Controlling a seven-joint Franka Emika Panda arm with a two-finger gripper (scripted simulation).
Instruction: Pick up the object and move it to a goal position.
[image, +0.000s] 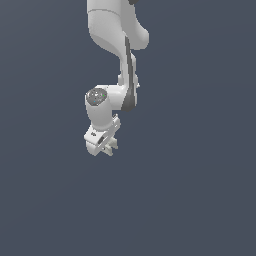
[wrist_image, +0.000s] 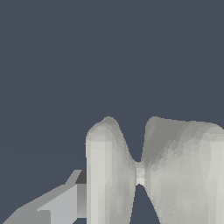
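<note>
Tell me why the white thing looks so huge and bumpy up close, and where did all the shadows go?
Exterior view: the light is flat and even, so the arm drops no shadow on the plain blue-grey background, and nothing is blurred. Wrist view: the gripper sits right by the camera, so it looks huge and the frame edge cuts it off; its bumps are flat shaded patches, not blur or glare.
</note>
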